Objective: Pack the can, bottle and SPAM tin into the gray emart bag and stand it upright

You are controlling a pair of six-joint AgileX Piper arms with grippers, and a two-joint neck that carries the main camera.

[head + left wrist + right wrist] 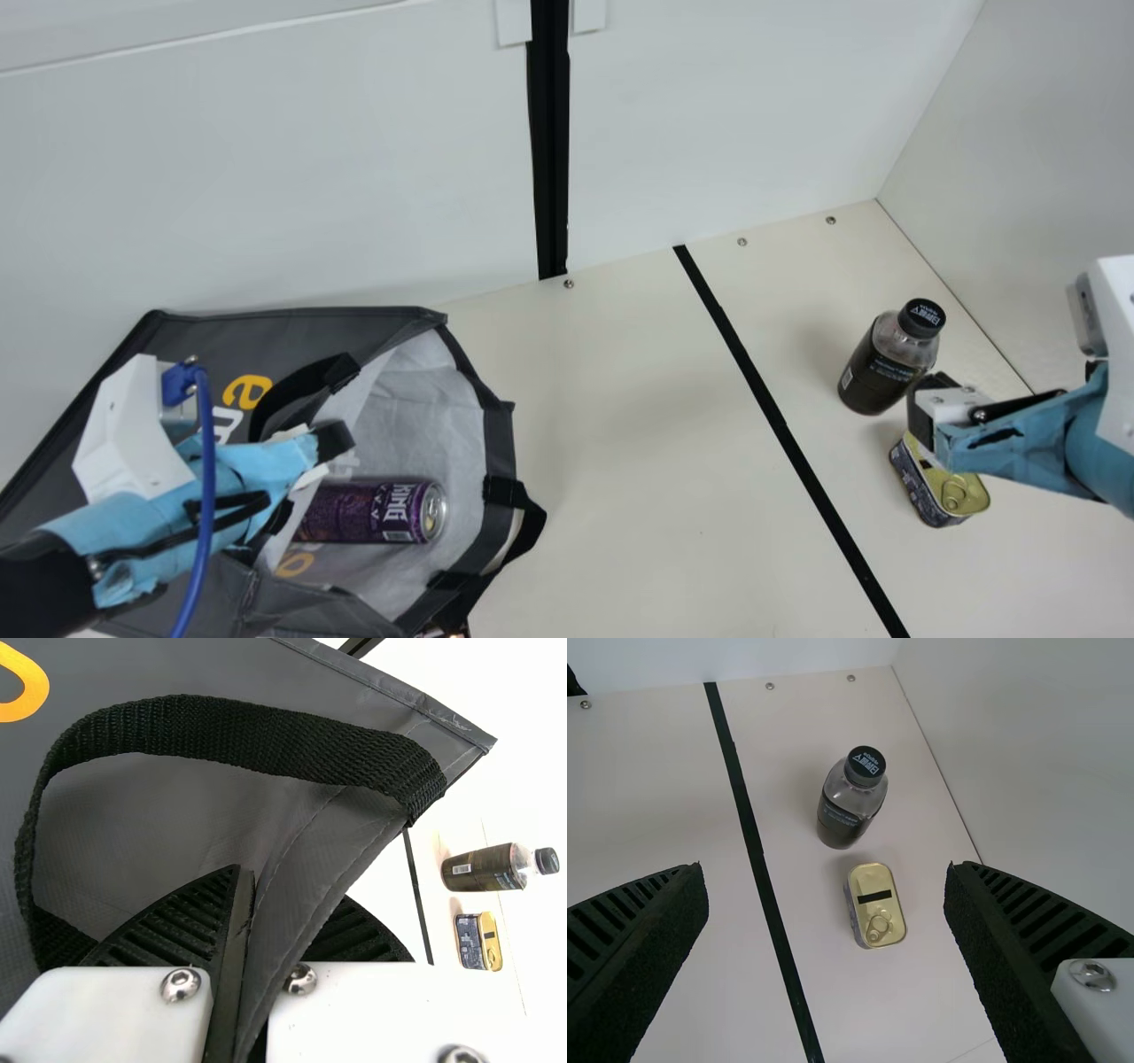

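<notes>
In the left wrist view, the ribbed black jaws of the left gripper (312, 470) are closed on a folded edge of the gray emart bag (213, 819). A woven black handle (248, 737) loops across the bag's side, with part of a yellow-orange print (34, 687) beside it. Past the bag's edge, a black strip (416, 895) crosses the counter (376, 895); farther from the bag, the dark bottle (483, 868) and the SPAM tin (478, 941) sit near each other.

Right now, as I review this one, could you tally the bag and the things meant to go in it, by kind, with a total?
Bags: 1, the gray emart bag
Cans: 1, the purple can, inside the bag
Bottles: 1, the dark bottle, outside the bag
Tins: 1, the SPAM tin, beside the bottle
Total: 4
</notes>
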